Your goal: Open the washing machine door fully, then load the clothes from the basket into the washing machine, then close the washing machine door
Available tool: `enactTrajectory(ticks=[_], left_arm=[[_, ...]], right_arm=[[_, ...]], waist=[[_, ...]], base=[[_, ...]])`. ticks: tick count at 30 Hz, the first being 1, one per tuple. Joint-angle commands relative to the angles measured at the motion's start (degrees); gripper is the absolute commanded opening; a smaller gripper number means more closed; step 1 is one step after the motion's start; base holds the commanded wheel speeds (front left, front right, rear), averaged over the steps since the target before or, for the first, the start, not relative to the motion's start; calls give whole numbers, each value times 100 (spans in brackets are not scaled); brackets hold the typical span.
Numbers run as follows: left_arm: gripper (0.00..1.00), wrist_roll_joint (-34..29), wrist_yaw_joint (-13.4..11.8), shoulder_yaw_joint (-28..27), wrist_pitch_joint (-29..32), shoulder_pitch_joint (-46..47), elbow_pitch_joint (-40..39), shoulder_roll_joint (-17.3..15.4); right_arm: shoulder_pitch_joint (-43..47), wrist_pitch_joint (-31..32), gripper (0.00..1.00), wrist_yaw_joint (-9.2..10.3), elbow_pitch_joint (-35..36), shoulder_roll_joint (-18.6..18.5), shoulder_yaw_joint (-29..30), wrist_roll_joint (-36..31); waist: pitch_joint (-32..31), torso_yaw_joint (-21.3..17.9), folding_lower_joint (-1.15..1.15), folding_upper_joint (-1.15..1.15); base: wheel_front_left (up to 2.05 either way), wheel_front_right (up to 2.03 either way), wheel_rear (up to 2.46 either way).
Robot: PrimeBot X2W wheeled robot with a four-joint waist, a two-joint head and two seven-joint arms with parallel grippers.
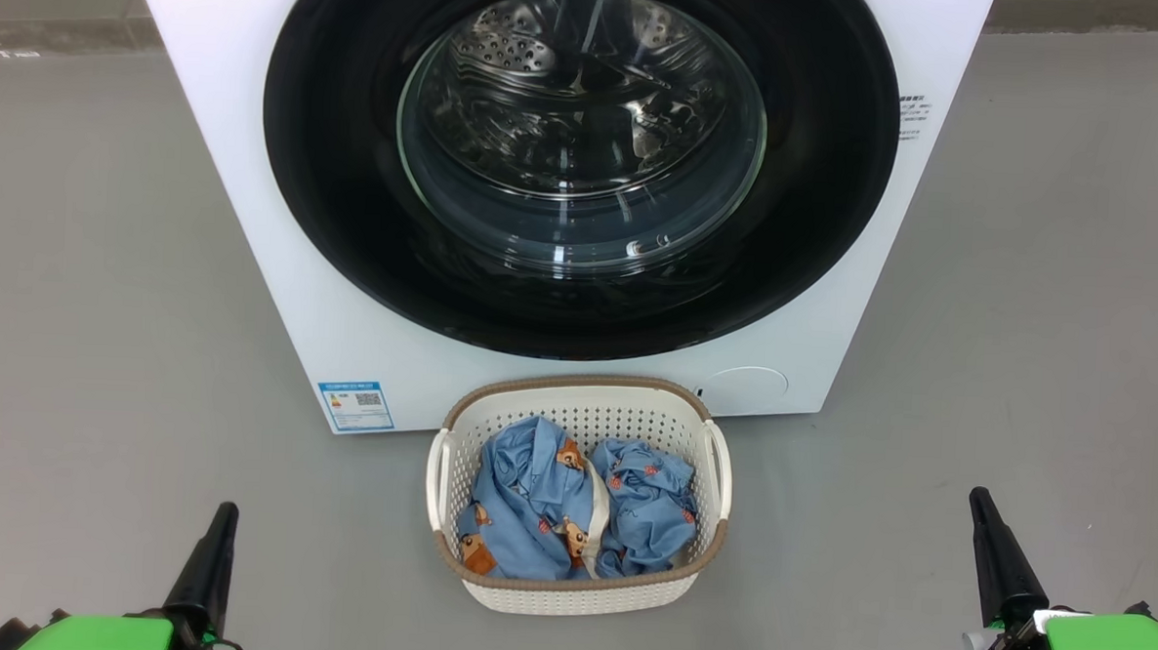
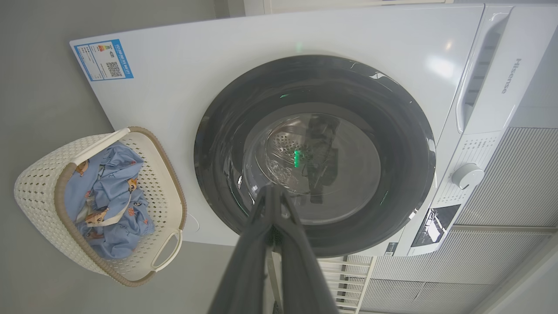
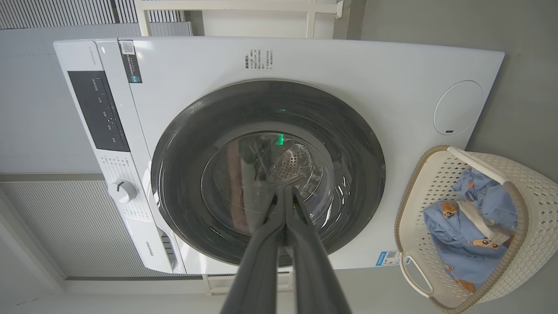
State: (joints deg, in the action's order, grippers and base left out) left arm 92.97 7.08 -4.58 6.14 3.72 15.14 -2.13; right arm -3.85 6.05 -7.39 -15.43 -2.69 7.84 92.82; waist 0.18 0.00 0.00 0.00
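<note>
The washing machine stands on the grey floor. The washing machine door is slightly ajar, and the steel drum is visible through the glass. Just in front of its base sits the basket, holding the clothes: 2 blue bear-print garments, 1 with a cream band. The left gripper and right gripper hover low on either side, well apart from the basket. Each has its 2 fingers pressed together on nothing. The left wrist view adds the white dial and the detergent drawer recess. The right wrist view faces the dark control panel.
</note>
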Motion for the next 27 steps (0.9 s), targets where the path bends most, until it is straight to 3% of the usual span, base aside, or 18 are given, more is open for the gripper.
enactTrajectory(ticks=[1,26,27], left_arm=[[0,-85,41,-200,39,247,-111,-75],[0,-83,41,-198,38,247,-111,-75],[100,1,-1,2,-1,-1,4,1]], right_arm=[[-234,45,0,-10,141,-19,-130,-67],[-234,45,0,-10,141,-19,-131,-66],[1,0,100,0,-5,1,0,0]], waist=[[0,0,0,0],[0,0,0,0],[0,0,0,0]], base=[[0,0,0],[0,0,0],[0,0,0]])
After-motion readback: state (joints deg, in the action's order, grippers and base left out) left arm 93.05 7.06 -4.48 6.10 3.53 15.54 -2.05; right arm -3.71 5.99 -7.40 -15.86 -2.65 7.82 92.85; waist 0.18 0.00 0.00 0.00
